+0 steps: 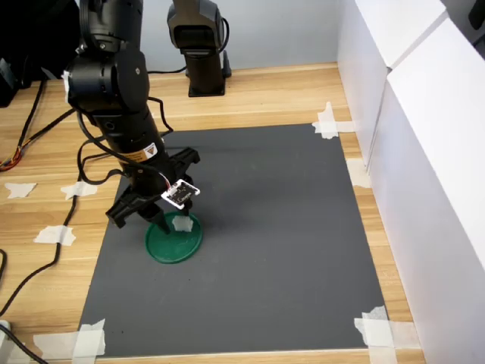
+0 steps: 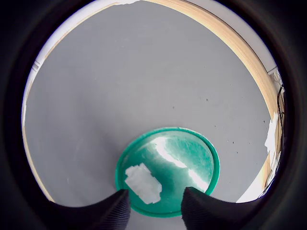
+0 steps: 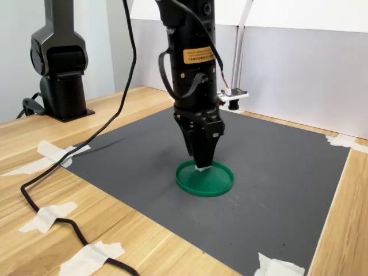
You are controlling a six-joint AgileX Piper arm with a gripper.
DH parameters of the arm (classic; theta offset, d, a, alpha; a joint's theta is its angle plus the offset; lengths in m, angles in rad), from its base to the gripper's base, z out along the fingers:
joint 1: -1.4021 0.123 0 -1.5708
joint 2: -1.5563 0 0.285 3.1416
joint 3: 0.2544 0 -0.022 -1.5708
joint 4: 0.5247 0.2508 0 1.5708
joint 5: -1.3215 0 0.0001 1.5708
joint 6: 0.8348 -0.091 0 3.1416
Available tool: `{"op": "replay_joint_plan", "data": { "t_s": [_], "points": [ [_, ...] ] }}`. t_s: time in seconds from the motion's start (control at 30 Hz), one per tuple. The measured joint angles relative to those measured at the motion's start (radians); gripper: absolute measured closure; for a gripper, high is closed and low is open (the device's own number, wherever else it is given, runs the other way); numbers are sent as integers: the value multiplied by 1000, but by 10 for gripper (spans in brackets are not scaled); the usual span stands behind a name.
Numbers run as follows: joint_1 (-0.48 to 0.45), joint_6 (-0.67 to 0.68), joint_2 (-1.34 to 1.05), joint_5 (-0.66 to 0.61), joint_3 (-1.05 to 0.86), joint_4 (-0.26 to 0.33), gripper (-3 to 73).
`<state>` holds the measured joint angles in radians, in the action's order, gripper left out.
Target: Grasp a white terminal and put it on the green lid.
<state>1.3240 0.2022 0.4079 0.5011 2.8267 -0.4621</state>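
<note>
A: In the first exterior view, where is the small white translucent plastic terminal [image 1: 181, 223]?

B: It sits inside the flat round dark green plastic lid [image 1: 164, 249], toward the lid's far side, directly under the black gripper [image 1: 170, 218]. The lid lies on the dark grey mat [image 1: 288, 250] that covers part of the wooden table [image 1: 258, 95].

A: And in the wrist view?

B: There the white terminal [image 2: 143, 182] lies on the green lid's [image 2: 201, 165] floor, close to one of the two black fingers [image 2: 111, 213]. It is not centred in the gap; it is nearer that finger than the other. Its long axis runs diagonally across the opening. The fingers stand apart, and I see a gap on both sides of the terminal, so I judge it is not clamped.

A: What does the second exterior view add?

B: The gripper [image 3: 202, 166] points straight down over the lid [image 3: 221, 183], with something white at its tip. I cannot tell from here whether the tip touches the terminal.

A: So what does the next move depend on?

B: The terminal is below the gripper, so a retreat should probably go straight up, so the near finger does not drag it.
</note>
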Motion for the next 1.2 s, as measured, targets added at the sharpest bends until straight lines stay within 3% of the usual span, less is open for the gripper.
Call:
{"op": "replay_joint_plan", "data": {
  "t_s": [0.13, 0.43, 0.53, 0.7, 0.8, 1.1, 1.2],
  "points": [
    [0, -7, -25, 9, 0, 4, 155],
    [0, -34, -203, 54, 0, 134, 166],
    [0, -91, -269, 70, 0, 183, 253],
    [0, -202, -393, 111, -6, 240, 537],
    [0, -251, -479, 202, -58, 274, 665],
    [0, -358, -803, 688, -438, 580, 709],
    [0, -360, -922, 759, -570, 628, 711]
  ]
}}
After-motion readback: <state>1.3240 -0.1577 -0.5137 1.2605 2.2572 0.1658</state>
